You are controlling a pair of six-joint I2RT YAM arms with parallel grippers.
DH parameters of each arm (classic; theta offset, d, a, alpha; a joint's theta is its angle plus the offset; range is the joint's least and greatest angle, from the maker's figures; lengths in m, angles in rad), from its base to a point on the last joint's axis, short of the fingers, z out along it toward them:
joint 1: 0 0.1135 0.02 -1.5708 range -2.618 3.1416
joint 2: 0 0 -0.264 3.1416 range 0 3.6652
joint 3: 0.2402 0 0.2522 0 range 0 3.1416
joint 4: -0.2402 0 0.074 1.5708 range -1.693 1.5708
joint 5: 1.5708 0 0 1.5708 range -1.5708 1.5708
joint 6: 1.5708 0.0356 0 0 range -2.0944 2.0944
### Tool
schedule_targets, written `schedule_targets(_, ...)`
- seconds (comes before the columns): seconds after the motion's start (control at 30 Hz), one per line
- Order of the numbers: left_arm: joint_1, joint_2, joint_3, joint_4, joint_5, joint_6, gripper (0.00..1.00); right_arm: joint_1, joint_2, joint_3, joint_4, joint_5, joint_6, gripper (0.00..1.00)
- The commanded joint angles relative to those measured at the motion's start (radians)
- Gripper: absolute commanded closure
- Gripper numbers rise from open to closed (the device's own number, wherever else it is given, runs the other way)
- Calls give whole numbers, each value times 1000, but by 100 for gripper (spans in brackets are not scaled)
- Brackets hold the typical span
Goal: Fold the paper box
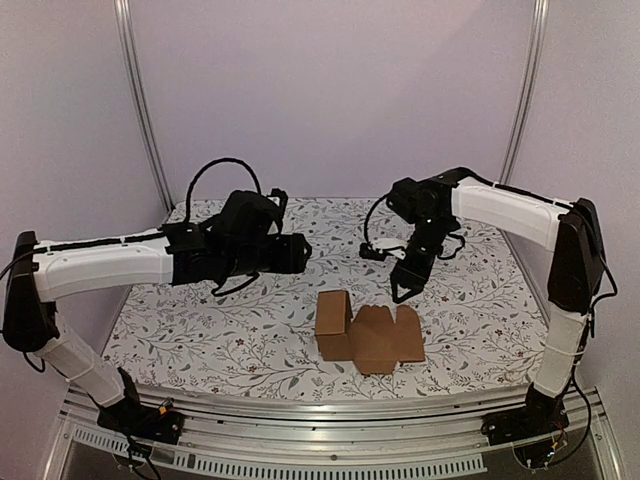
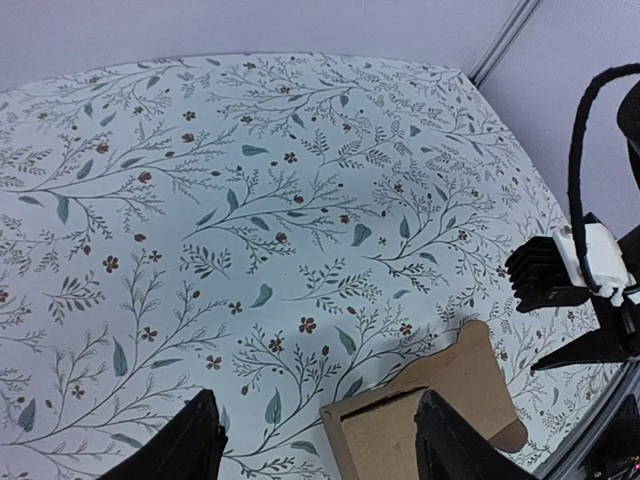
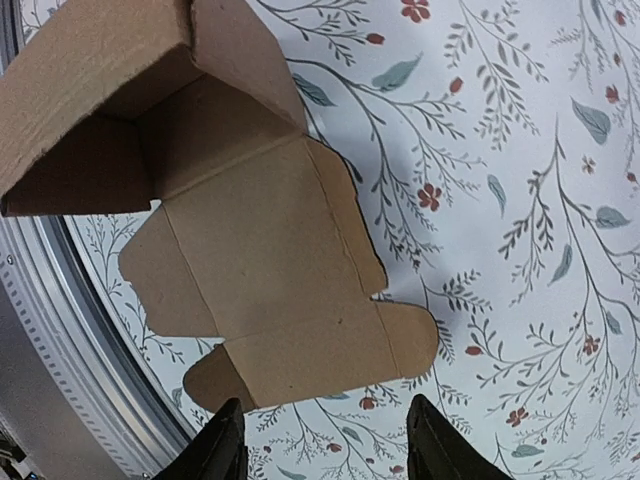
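Observation:
The paper box (image 1: 365, 335) is plain brown cardboard, partly folded: its left part stands up as walls and its right part lies flat with rounded flaps. It lies near the table's front centre. My left gripper (image 1: 297, 252) hovers up and left of it, open and empty; the left wrist view shows the box's corner (image 2: 400, 435) between and below the fingertips. My right gripper (image 1: 403, 290) hangs above the box's right end, open and empty. The right wrist view shows the box (image 3: 260, 250) spread below my fingers.
The table wears a floral cloth (image 1: 230, 330). A metal rail (image 1: 330, 415) runs along the front edge. Upright frame posts (image 1: 140, 100) stand at the back corners. The right arm's black cable and gripper show in the left wrist view (image 2: 590, 270).

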Motion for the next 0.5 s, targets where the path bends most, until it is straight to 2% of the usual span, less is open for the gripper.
schedule_targets(0.0,-17,132,139,-146,151,81,34,-105,-109,-130,43,-51,47,46)
schedule_targets(0.17,-60,298,314,-243,225,90,34,-238,-128,-240,98,-161,94,44)
schedule_targets(0.33,-138,462,524,-471,128,103,35,-254,-130,-317,173,-94,81,44)
schedule_targets(0.47,-177,575,673,-649,56,110,35,-254,-102,-322,178,-111,98,44)
